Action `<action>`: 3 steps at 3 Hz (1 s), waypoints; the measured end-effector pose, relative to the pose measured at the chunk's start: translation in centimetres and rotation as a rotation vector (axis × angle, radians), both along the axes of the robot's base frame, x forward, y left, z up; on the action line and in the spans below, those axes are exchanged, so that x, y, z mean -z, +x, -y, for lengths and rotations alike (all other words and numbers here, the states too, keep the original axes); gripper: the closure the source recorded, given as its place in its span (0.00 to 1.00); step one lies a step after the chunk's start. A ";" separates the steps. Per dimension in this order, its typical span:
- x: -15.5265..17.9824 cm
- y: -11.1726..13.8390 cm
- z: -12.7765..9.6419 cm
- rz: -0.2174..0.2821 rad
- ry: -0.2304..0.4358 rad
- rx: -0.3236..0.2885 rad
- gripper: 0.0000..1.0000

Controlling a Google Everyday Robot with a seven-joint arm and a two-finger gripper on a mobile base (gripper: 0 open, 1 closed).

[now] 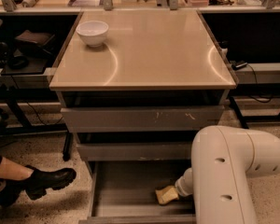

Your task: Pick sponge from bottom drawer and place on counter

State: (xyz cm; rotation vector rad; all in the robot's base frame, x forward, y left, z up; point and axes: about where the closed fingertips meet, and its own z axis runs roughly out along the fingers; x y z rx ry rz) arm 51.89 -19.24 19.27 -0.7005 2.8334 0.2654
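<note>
A: Starting big: has the counter (pixel 149 50) received its item yet?
B: No. The bottom drawer (pixel 126 190) stands open, the gripper (pixel 174 193) down inside at the sponge (pixel 165 195) on its floor. Whether it grips, I cannot tell. Lifting and placing remain.

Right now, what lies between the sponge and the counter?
Two grey drawer fronts, in the camera view; the gripper sits at the sponge in the bottom drawer.

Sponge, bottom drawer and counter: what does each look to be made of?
Sponge: matte yellow foam, probably, by its soft look. Bottom drawer: likely grey metal, with thin walls and a dull smooth floor. Counter: glossy beige slab, laminate or stone, showing bright arcs of reflected light. The gripper is in the drawer at the sponge.
</note>
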 end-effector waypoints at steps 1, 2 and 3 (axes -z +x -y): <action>2.7 0.0 -1.2 -0.010 0.069 -0.020 0.00; 3.9 2.0 -3.5 0.033 0.150 -0.044 0.00; 3.7 2.6 -3.9 0.045 0.154 -0.048 0.00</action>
